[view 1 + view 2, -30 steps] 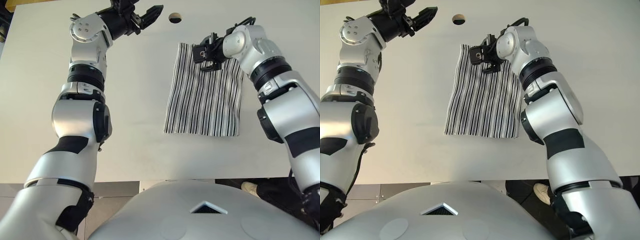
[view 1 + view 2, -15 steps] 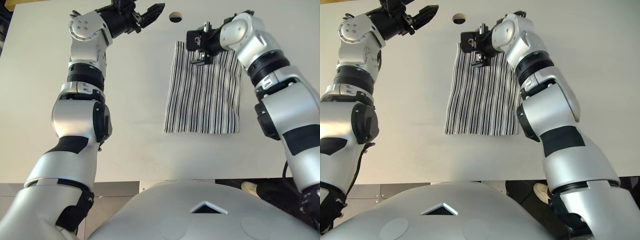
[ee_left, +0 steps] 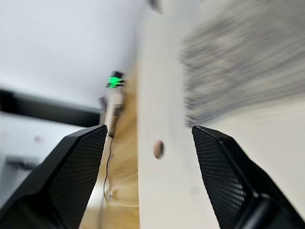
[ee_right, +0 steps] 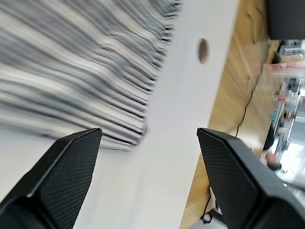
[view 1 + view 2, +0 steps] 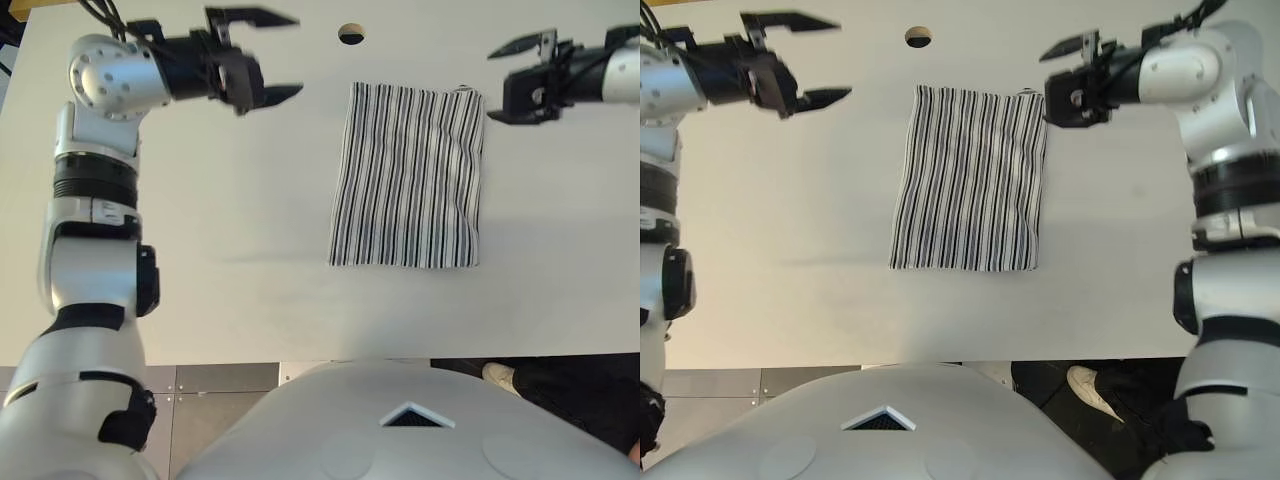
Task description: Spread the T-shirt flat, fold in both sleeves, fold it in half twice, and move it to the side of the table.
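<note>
the black-and-white striped fabric t-shirt (image 5: 410, 175) lies folded into a slightly wrinkled rectangle right of centre, the left gripper (image 5: 290, 55) and right gripper (image 5: 495, 85) at the top both open, empty.

One T-shirt (image 5: 408, 176), two grippers (image 5: 290, 55) (image 5: 492, 85).

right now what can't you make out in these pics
Shirt: sleeves and inner layers, hidden under its top fold in the eye views.
Shirt's stripes and edges in both wrist views: smeared by blur.
Room beyond the table in both wrist views: blurred, too small.
</note>
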Available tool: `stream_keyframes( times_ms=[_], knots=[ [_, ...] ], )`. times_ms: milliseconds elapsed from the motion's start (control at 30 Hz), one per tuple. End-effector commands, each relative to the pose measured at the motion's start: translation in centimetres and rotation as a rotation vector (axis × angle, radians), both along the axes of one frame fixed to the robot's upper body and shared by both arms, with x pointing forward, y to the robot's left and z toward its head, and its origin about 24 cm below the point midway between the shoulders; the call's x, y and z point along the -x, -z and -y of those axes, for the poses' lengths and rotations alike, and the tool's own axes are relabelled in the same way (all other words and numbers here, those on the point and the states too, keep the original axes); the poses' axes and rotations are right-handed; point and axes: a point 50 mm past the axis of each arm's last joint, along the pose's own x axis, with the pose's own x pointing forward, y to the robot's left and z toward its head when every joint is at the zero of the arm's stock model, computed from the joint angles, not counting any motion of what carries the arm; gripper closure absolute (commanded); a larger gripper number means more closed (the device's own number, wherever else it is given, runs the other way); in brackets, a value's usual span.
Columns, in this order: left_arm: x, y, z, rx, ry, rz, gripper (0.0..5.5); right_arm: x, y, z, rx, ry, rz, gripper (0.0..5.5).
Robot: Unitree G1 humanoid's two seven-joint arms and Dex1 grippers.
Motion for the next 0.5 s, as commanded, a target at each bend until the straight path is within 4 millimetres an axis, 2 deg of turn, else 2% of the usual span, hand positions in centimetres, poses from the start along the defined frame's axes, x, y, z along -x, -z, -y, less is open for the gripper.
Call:
stream_keyframes(
  times_ms=[33, 200, 367, 500],
  knots=[
    [3.6, 2.7, -0.9, -0.323, 0.215, -0.047, 2.2, 3.8, 0.6, 0.3, -0.018, -0.092, -0.065, 1.81],
    [6.1, 4.2, -0.3, -0.444, 0.375, -0.077, 2.2, 7.1, 1.6, 0.2, -0.012, -0.114, -0.164, 1.81],
    [6.8, 5.1, 1.2, -0.404, 0.427, -0.075, 2.2, 9.7, 2.9, 0.7, 0.017, -0.1, -0.261, 1.81],
    [7.1, 5.6, 1.4, -0.369, 0.407, -0.068, 2.2, 10.4, 3.2, 1.2, 0.109, -0.109, -0.31, 1.81]
  ],
)
